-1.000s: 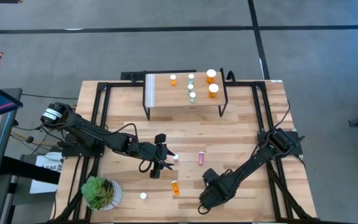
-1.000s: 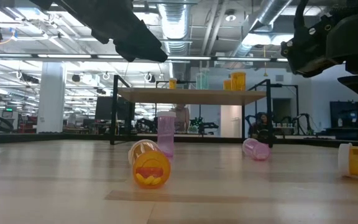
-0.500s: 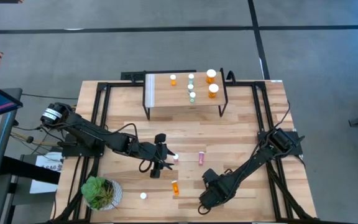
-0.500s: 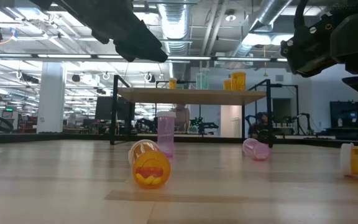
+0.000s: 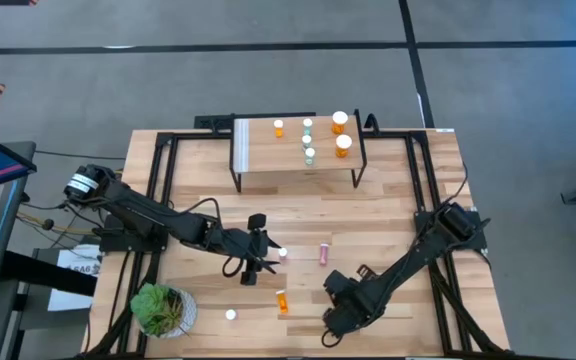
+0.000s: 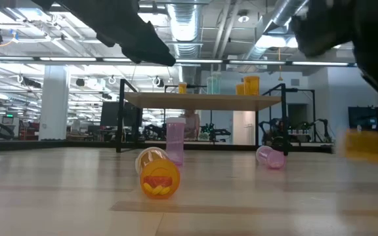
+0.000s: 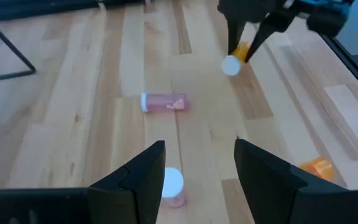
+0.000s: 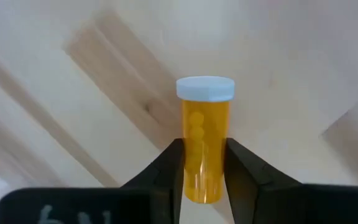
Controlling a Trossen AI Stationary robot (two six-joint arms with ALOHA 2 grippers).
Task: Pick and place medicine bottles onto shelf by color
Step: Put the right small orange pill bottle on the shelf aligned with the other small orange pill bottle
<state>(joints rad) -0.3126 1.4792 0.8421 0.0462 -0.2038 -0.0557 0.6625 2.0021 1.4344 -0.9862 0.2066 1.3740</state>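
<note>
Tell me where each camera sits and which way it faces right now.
High: overhead, straight down on the shelf; both arms show.
Low: table height, level toward the shelf; arms blur in overhead.
Left wrist: past the open left gripper, over an upright pink bottle.
Right wrist: the right gripper shut on an orange bottle.
Shared: the left wrist view also shows that orange bottle in the right gripper.

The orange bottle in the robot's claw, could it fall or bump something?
Maybe. The right gripper pinches the orange bottle around its lower half, so it could tip or slip out on the way to the shelf. Up there, six bottles already stand, including two wide orange ones, and a clumsy landing might knock them over. Another orange bottle lies loose on the table nearby and could get nudged and roll.
</note>
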